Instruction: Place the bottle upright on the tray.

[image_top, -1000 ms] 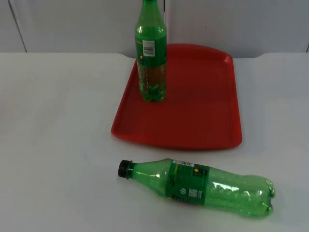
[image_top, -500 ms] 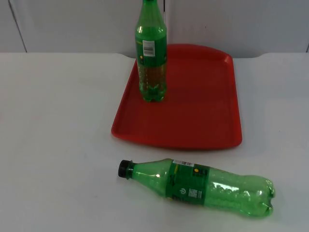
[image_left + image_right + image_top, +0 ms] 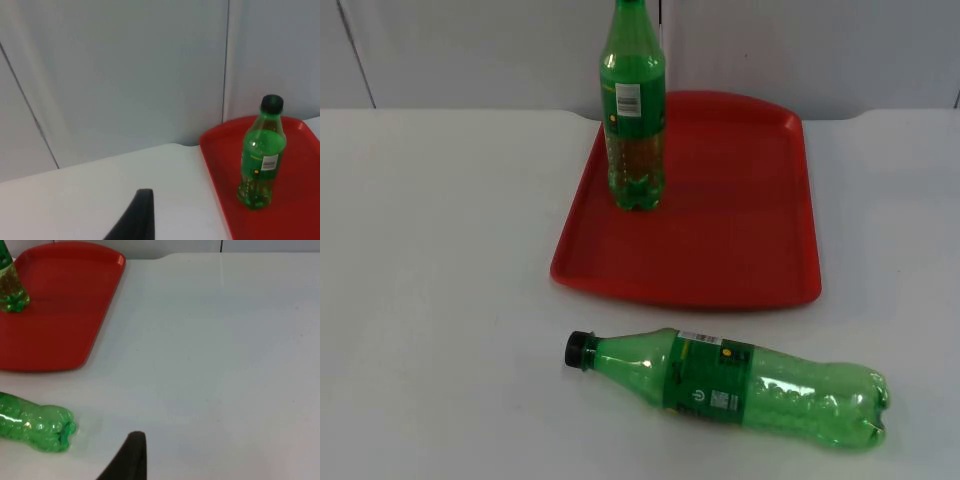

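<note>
- Plainly, the lying bottle [image 3: 730, 388] rests on its side on the white table [image 3: 440, 280], black cap pointing left, just in front of the red tray [image 3: 740, 230] and apart from it.
- A second green bottle [image 3: 634, 110] stands upright on the tray near its back left corner.
- The left gripper [image 3: 136, 215] hangs over the table to the left of the tray; whether it is apart or together cannot be told.
- The right gripper [image 3: 129, 456] hangs above the table beside the lying bottle's base; its state cannot be told either.
</note>
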### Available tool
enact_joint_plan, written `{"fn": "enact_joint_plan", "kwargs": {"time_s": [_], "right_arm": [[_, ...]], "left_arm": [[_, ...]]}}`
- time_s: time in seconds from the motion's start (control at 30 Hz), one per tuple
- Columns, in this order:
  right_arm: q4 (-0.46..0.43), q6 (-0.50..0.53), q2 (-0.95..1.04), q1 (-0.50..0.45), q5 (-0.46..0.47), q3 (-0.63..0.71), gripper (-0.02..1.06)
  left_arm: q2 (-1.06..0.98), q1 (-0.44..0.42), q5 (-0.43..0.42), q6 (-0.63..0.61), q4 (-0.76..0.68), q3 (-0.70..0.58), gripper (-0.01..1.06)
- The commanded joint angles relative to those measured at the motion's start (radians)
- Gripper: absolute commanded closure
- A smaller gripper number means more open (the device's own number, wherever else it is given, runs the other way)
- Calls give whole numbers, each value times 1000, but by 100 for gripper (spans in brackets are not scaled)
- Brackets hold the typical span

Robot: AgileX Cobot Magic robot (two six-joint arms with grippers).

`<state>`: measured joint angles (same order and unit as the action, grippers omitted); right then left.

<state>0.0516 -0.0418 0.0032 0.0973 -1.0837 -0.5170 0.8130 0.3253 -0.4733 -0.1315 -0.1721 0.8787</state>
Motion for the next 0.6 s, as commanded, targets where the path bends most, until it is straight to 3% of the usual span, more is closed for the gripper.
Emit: {"fn": "enact_joint_plan", "kwargs": {"time_s": [0.0,0.57], "right_arm": [[-5,6,-3,-7,5,2,-1],[-5,6,-3,-7,5,2,-1]], "left_arm": [[-29,7,-23,1,15,-6,0],[-374,7,-209,53,63,-76,0]]}}
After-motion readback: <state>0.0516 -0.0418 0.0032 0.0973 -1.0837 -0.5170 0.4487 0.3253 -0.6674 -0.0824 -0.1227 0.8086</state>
